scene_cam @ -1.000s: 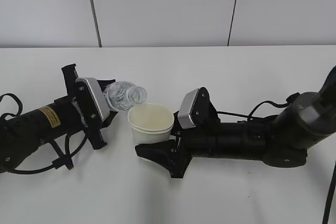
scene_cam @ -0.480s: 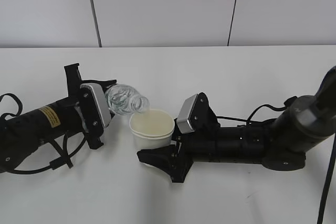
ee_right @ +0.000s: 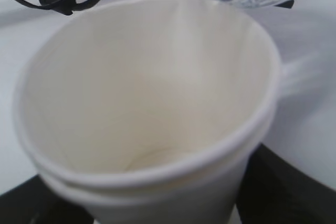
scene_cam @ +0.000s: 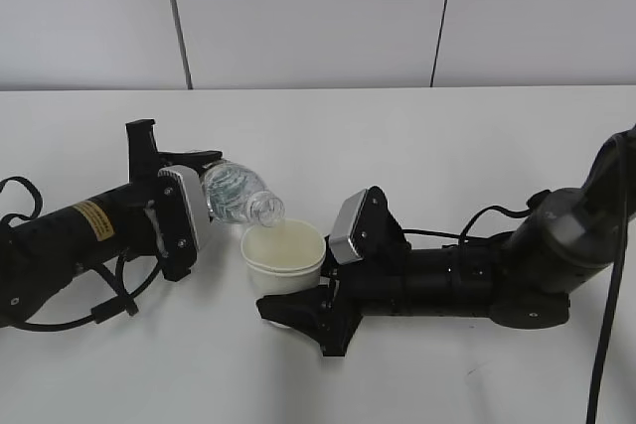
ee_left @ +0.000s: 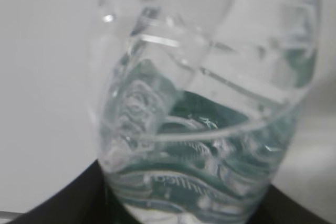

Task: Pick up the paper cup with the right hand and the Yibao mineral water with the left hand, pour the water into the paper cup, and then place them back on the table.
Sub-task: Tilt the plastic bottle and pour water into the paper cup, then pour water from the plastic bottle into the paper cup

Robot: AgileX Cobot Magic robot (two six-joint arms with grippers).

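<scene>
The small tapered paper cup (scene_cam: 284, 257) was plain cream-white, without print. The clear ribbed plastic water bottle (scene_cam: 237, 193) carried a dark green label band with pale lettering. The left black pincer (scene_cam: 204, 198) bore a grey-silver block and a yellow sticker. The right black pincer (scene_cam: 296, 311) bore a grey-silver block only. The flat worktop (scene_cam: 397, 136) was plain white.

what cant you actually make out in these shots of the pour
- Exterior view: bottle label, hidden inside the left end effector.
- Exterior view: any water stream into the paper cup, too fine.
- Left wrist view: label text, blurred.
- Right wrist view: right end effector fingertips, hidden behind the cup.
</scene>
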